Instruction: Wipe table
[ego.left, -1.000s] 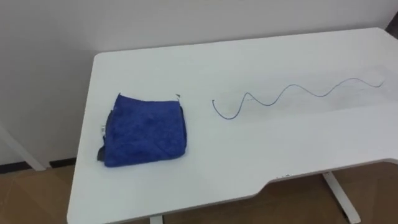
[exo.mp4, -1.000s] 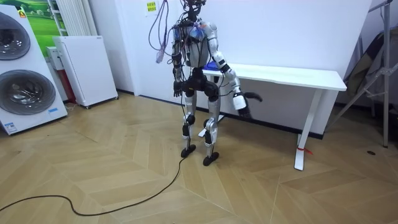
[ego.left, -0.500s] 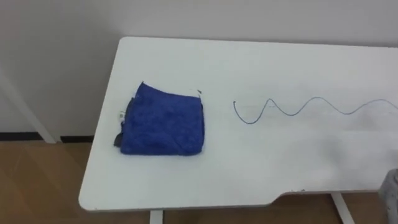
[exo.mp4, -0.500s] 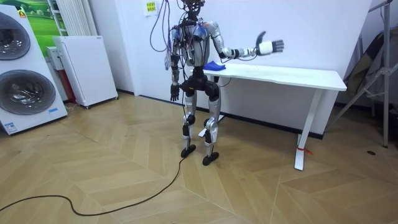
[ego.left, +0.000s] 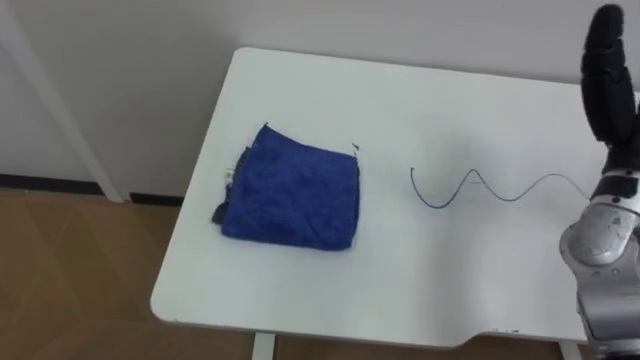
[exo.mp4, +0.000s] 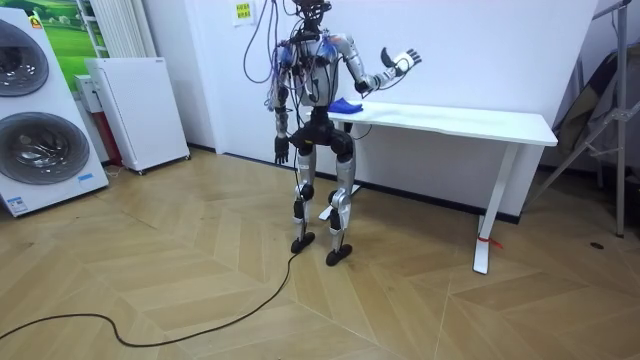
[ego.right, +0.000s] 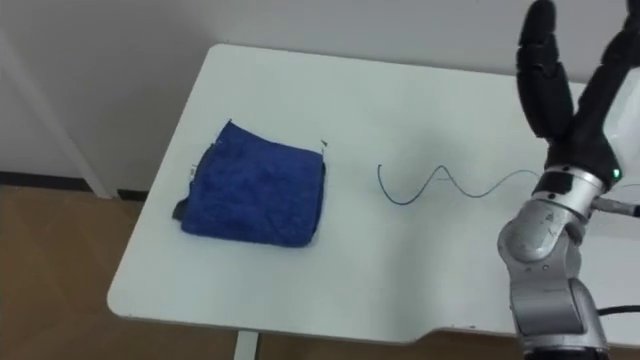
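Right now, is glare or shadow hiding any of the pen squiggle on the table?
Left eye view: no glare, only a faint shadow on the table; the squiggle shows plainly. Right eye view: the raised right hand, not light, covers its right end. Room view: squiggle too small to make out.

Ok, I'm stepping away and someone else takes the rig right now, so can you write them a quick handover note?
Right hand: raised above the table, fingers straight, holding nothing.
Left hand: hangs by the robot's side.
Blue cloth: folded, lying at the table's left end, in neither hand.
Done: nothing; the wavy blue line to the right of the cloth is unwiped.
Left: pick up the cloth, wipe off the line.
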